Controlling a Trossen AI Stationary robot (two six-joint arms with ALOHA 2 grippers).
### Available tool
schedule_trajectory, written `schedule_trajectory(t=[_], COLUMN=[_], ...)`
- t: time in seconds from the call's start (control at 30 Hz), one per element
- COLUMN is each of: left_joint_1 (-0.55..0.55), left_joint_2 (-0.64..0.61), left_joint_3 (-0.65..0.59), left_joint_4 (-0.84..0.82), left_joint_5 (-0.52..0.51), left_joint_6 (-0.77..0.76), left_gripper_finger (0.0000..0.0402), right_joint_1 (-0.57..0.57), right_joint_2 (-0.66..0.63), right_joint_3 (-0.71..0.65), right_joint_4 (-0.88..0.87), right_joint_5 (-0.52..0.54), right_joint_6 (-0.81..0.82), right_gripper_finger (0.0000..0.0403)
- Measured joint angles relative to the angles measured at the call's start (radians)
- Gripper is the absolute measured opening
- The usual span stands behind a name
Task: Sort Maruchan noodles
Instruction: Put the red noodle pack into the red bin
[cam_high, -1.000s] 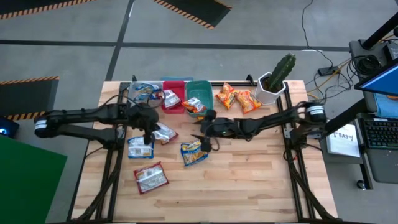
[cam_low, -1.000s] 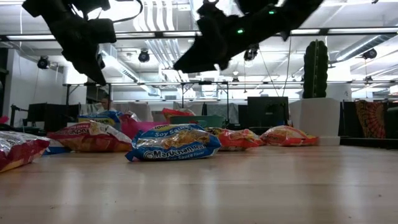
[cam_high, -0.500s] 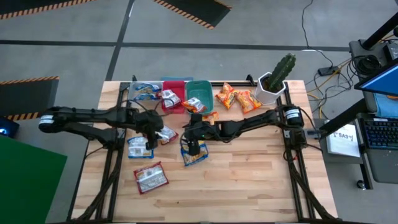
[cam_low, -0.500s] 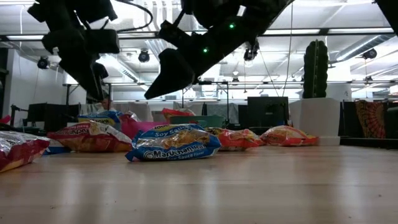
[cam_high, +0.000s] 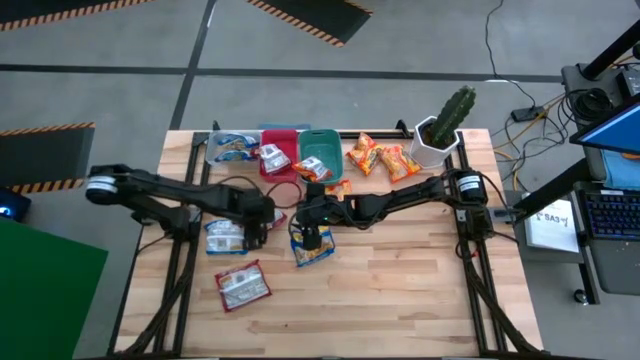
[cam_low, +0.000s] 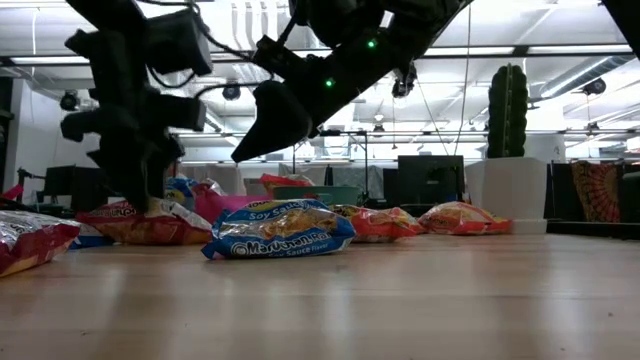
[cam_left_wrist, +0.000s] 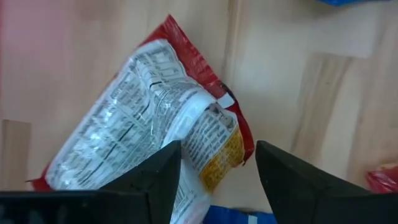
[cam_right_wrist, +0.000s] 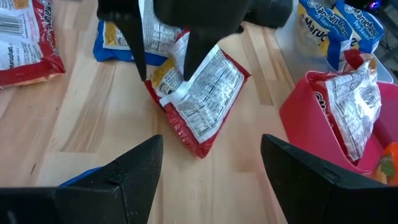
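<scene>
left arm: stretched in from the left side, bent down at the wrist | left claw: pointing down, fingers spread apart, nothing between them | right arm: reaching in from the right, low across the middle | right claw: fingers wide apart, empty

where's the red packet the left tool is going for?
High view: the red packet lies face-down left of table centre, below the red bin, beside a blue packet. The open left tool is right over it.
</scene>
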Motion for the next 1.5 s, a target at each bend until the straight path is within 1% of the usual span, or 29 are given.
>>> schedule_trajectory(t=[0.13,0.27,0.4,0.53,0.6,0.7,0.8,0.97,1.07,1.23,1.5], left_joint_1=[0.0,0.0,0.0,0.0,0.0,0.0,0.0,0.0,0.0,0.0,0.0], left_joint_2=[0.05,0.081,0.088,0.073,0.059,0.03,-0.012,-0.092,-0.136,-0.195,-0.241], left_joint_3=[0.0,0.0,0.0,0.0,0.0,0.0,0.0,0.002,0.002,0.002,0.002], left_joint_4=[0.005,0.009,0.014,0.017,0.022,0.036,0.054,0.109,0.146,0.17,0.216], left_joint_5=[0.0,0.0,0.0,0.001,0.002,0.004,0.009,0.01,0.01,0.01,0.012], left_joint_6=[0.008,0.012,0.021,0.028,0.027,0.028,0.03,0.029,0.026,0.023,0.04], left_gripper_finger=[0.0176,0.0147,0.0097,0.0025,0.0008,0.001,0.0002,0.0001,0.0,0.0,0.0], right_joint_1=[0.0,0.0,0.0,0.0,0.0,0.0,0.0,0.0,0.0,0.0,0.0], right_joint_2=[0.0,0.0,0.0,0.0,0.0,0.0,0.001,0.028,0.048,0.1,0.198], right_joint_3=[0.0,0.0,-0.001,-0.001,-0.001,-0.001,-0.002,-0.002,0.0,0.033,0.131], right_joint_4=[-0.005,-0.009,-0.01,-0.009,-0.007,-0.002,0.025,0.108,0.123,0.124,0.122], right_joint_5=[0.0,0.0,0.0,0.0,0.0,-0.003,-0.034,-0.06,-0.076,-0.077,-0.079], right_joint_6=[0.012,0.018,0.032,0.033,0.038,0.052,0.053,0.048,0.043,0.04,0.017], right_gripper_finger=[0.026,0.026,0.026,0.026,0.026,0.026,0.026,0.026,0.026,0.026,0.026])
